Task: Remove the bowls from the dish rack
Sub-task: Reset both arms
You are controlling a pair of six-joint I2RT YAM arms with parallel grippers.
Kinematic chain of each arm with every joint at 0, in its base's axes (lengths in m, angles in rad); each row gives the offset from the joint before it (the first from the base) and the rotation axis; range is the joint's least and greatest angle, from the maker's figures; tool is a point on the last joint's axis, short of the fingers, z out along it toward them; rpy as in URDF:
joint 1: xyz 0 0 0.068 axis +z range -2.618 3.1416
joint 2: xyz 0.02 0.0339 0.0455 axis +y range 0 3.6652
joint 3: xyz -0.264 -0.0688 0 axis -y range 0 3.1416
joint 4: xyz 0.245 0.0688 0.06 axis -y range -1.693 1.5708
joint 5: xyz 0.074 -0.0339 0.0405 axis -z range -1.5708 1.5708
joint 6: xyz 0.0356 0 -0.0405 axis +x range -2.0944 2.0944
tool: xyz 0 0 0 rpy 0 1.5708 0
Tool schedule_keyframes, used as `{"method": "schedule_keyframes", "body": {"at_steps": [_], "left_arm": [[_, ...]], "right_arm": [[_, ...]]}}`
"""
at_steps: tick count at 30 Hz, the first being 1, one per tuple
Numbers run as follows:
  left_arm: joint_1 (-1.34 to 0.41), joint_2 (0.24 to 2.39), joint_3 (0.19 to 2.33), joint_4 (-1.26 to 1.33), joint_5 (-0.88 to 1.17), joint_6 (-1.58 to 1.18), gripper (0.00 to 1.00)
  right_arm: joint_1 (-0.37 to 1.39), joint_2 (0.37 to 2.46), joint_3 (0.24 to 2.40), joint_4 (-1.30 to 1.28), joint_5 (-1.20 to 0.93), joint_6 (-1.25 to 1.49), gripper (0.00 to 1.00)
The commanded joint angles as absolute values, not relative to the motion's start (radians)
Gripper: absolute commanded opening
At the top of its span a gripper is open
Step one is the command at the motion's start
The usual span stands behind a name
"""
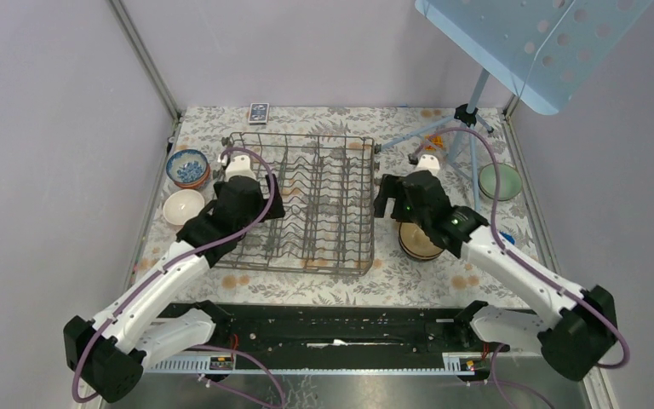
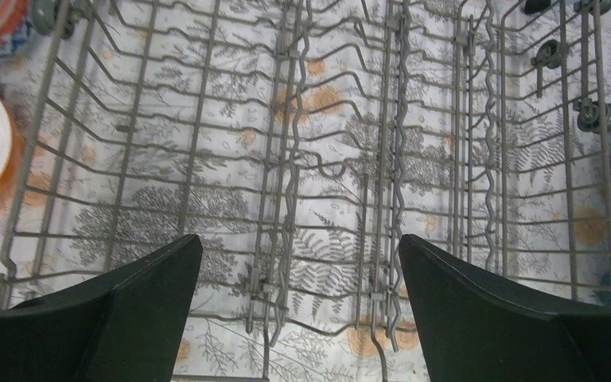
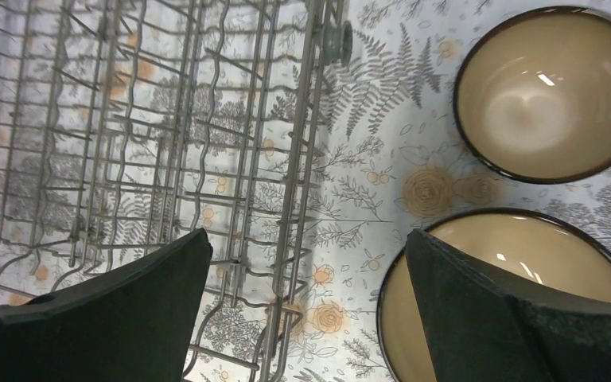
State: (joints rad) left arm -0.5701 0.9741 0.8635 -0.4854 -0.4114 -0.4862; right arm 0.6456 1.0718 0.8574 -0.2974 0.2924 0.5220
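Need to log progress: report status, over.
Left gripper open, empty, over dish rack. Right gripper open, empty, over the rack's right edge. No bowls seen in rack; tan bowls on table beside it. Nothing in the way.

You see a grey dish rack, a bench printed with grey ferns and orange roses, tan bowls with dark rims.

Lilac walls, floral tablecloth, blue perforated panel

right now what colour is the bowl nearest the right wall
The bowl is pale green, clearest in the top external view.
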Motion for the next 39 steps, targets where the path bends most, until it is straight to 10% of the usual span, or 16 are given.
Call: {"method": "schedule_keyframes", "body": {"at_steps": [1,6,19,27,31,36,39], "left_arm": [[-0.571,0.922,0.829,-0.476,-0.332,-0.548,0.99],[-0.571,0.906,0.808,-0.493,-0.301,-0.578,0.99],[-0.571,0.92,0.794,-0.488,-0.29,-0.594,0.99],[-0.571,0.933,0.807,-0.487,-0.296,-0.594,0.99],[-0.571,0.941,0.815,-0.485,-0.299,-0.598,0.99],[-0.57,0.945,0.828,-0.486,-0.298,-0.603,0.99],[-0.571,0.94,0.834,-0.486,-0.32,-0.615,0.99]], "right_arm": [[0.651,1.195,0.94,-0.266,0.224,0.537,1.0],[0.65,1.366,0.995,-0.299,0.296,0.532,0.95],[0.647,1.57,1.077,-0.381,0.307,0.519,0.45],[0.615,1.517,1.049,-0.402,0.346,0.507,0.39],[0.602,1.491,1.048,-0.41,0.332,0.495,0.45],[0.602,1.429,1.051,-0.388,0.17,0.447,0.91],[0.601,1.38,1.067,-0.411,0.117,0.428,1.0]]}}
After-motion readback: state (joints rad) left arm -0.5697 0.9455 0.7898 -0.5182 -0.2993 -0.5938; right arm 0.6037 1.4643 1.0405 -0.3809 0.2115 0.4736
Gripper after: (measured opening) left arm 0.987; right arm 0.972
